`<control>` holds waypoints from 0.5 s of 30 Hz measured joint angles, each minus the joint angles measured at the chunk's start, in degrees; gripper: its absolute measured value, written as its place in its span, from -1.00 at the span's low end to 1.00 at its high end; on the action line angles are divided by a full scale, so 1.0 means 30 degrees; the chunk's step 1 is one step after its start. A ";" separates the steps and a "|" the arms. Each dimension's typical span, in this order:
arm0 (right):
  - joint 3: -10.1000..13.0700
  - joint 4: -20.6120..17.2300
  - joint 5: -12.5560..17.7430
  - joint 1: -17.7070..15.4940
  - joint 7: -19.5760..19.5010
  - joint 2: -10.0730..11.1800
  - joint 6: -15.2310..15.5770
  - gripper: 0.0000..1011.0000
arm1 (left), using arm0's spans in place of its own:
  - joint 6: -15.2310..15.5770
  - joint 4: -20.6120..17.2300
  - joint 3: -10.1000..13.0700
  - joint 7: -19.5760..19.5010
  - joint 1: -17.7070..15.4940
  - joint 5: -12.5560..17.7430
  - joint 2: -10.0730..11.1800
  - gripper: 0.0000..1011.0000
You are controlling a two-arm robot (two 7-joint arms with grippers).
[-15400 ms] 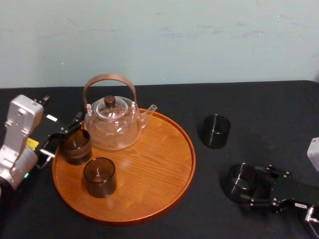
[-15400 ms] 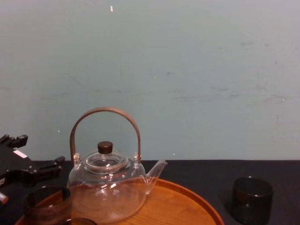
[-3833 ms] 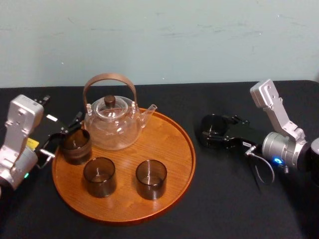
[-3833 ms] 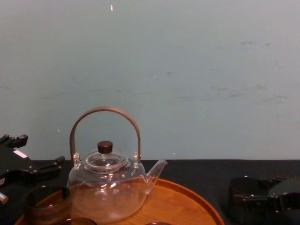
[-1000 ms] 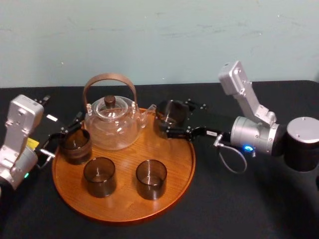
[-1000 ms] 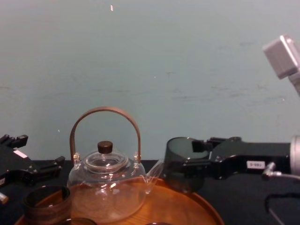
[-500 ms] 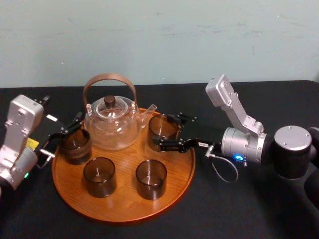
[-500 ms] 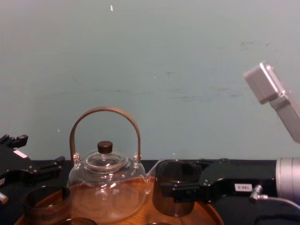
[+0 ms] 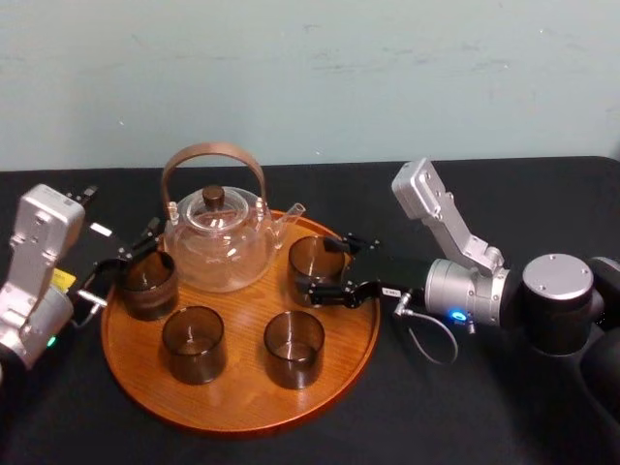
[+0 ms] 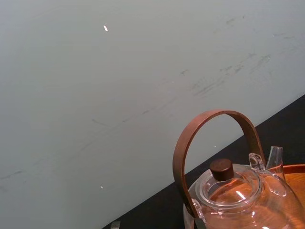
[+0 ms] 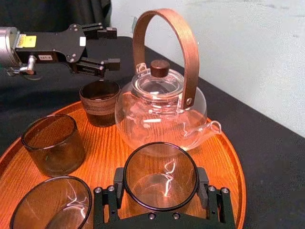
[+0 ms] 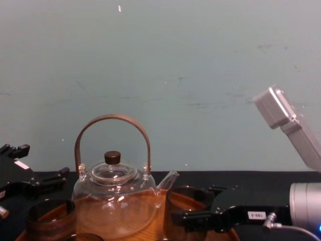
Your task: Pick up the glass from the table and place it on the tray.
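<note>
— How about the right gripper (image 9: 318, 262)?
— Reached out level toward the robot's left, wrist low, white link slanting up and back behind it. Closed on the glass (image 11: 160, 183) from both sides, jaws level.
— And the left gripper (image 11: 114, 46)?
— Parked out at the far left, held low. Fingers (image 11: 100, 32) spread apart, one above the other seen from the right wrist, pointing toward the back.
</note>
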 joint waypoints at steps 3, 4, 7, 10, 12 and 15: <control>-0.0030 0.0171 -0.0059 0.0012 0.0001 -0.0058 -0.0016 0.78 | -0.0001 0.0001 0.0000 0.0000 0.0001 0.0001 0.0000 0.98; -0.0041 0.0234 -0.0096 0.0013 -0.0004 -0.0081 -0.0018 0.78 | 0.0000 0.0001 -0.0001 -0.0001 0.0000 0.0000 0.0001 0.98; -0.0041 0.0307 -0.0140 0.0014 -0.0020 -0.0110 -0.0018 0.78 | 0.0000 0.0000 0.0000 0.0000 0.0001 0.0001 0.0001 0.98; -0.0030 0.0354 -0.0186 -0.0012 -0.0104 -0.0141 0.0002 0.78 | -0.0001 0.0000 -0.0001 0.0000 -0.0001 0.0001 0.0000 0.98; -0.0024 0.0351 -0.0264 -0.0038 -0.0211 -0.0148 0.0015 0.78 | -0.0001 0.0000 -0.0001 0.0000 0.0000 0.0001 0.0001 0.98; -0.0016 0.0337 -0.0324 -0.0065 -0.0293 -0.0150 0.0032 0.78 | 0.0000 0.0001 -0.0001 0.0001 0.0000 0.0001 0.0000 0.98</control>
